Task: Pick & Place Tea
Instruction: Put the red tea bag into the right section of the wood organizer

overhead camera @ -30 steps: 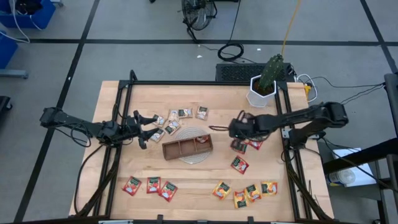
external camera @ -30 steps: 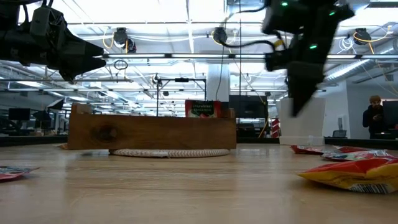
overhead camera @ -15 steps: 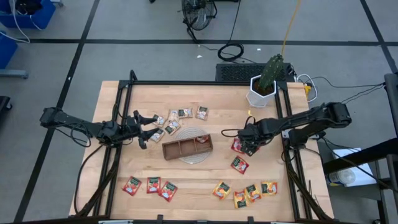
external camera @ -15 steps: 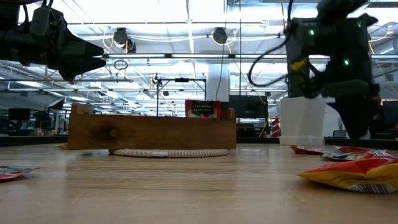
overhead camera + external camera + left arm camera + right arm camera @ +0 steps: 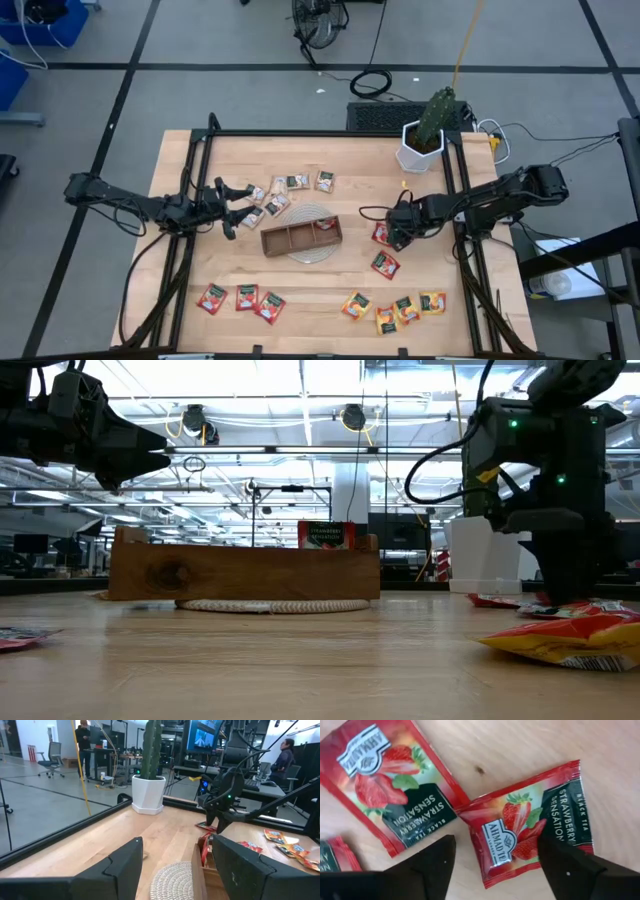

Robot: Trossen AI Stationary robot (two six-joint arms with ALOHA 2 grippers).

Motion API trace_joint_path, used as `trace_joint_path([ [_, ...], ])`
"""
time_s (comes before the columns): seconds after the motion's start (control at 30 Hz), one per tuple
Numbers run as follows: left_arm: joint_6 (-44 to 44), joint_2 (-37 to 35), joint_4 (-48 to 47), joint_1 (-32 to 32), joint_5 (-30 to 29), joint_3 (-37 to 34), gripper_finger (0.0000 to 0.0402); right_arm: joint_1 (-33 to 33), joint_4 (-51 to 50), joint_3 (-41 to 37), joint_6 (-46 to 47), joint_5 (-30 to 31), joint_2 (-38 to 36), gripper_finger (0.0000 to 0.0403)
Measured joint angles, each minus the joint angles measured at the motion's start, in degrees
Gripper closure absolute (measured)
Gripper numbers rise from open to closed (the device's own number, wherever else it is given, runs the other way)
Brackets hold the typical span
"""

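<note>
My right gripper point(image 5: 497, 870) points down, open, low over the table just right of the wooden tray point(image 5: 302, 238). Its fingers stand on either side of a red tea sachet point(image 5: 530, 827) that lies flat, beside another red sachet point(image 5: 390, 785). Whether the fingers touch the sachet does not show. One red sachet point(image 5: 325, 225) stands in the tray's right compartment. Beige sachets point(image 5: 285, 190) lie far left, and orange-yellow ones point(image 5: 395, 308) and three red ones point(image 5: 240, 298) lie near the front edge. My left gripper point(image 5: 235, 205) waits open and level above the table, by the beige sachets.
The tray sits on a round woven mat point(image 5: 312, 250). A cactus in a white pot point(image 5: 425, 140) stands at the far right corner. Black frame rails point(image 5: 196, 190) run along both table sides. One more red sachet point(image 5: 385, 264) lies near my right gripper.
My right gripper has gone from beside the tray's right end toward the table's right edge and down to the red sachets, rolling its wrist on the way. Its fingers, together a second ago, now stand apart. The sachets have not moved.
</note>
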Motion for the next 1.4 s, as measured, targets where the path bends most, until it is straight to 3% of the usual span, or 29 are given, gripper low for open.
trace_joint_path([
  [0.33, 0.00, 0.00, 0.00, -0.01, 0.00, 0.01, 0.0162, 0.00, 0.65, -2.38, 3.21, -1.40, -0.18, 0.0285],
  [0.57, 0.00, 0.00, 0.00, 0.01, 0.00, 0.01, 0.0162, 0.22, 2.12, -2.19, -1.19, -1.47, -0.07, 0.0385],
  [0.77, 0.00, 0.00, 0.00, 0.00, 0.00, 0.00, 0.0162, 3.14, -0.07, 4.49, -4.86, 5.35, -1.52, 0.0386],
  [0.97, -0.02, 0.00, -0.02, 0.01, 0.00, -0.01, 0.0162, 8.37, 0.18, 16.74, -10.82, 22.06, -2.09, 0.0387],
  [1.17, 0.00, 0.00, 0.00, -0.01, 0.02, 0.00, 0.0162, 13.96, 14.24, 27.58, -29.71, 37.38, 3.52, 0.0387],
  [1.4, 0.00, 0.00, -0.01, 0.00, 0.02, 0.00, 0.0162, 16.22, 24.03, 36.84, -50.05, 42.66, 17.74, 0.0387],
])
